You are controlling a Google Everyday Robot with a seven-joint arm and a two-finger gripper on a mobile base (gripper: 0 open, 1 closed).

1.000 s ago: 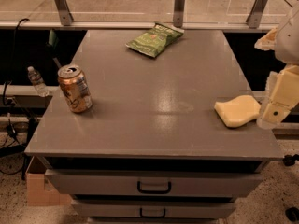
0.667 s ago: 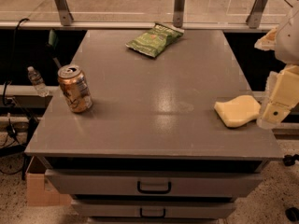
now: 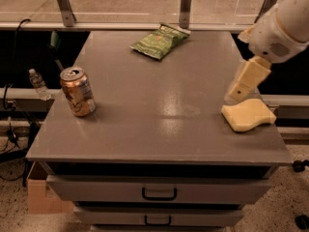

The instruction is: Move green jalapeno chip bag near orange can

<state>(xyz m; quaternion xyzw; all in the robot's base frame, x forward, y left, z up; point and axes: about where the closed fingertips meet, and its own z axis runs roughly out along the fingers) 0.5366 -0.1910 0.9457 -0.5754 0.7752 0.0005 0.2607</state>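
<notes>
While the gripper (image 3: pixel 240 88) hovered at frame right, spread wide, the green jalapeno chip bag (image 3: pixel 159 41) lay upper centre, well apart from the orange can (image 3: pixel 77 92); a top-down, mid-bag grasp seemed best.

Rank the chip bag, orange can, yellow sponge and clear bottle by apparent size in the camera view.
1. Green jalapeno chip bag and yellow sponge: alike; bag lies farther, so unranked.
2. Orange can.
3. Clear bottle.
Gripper hangs over the sponge.
</notes>
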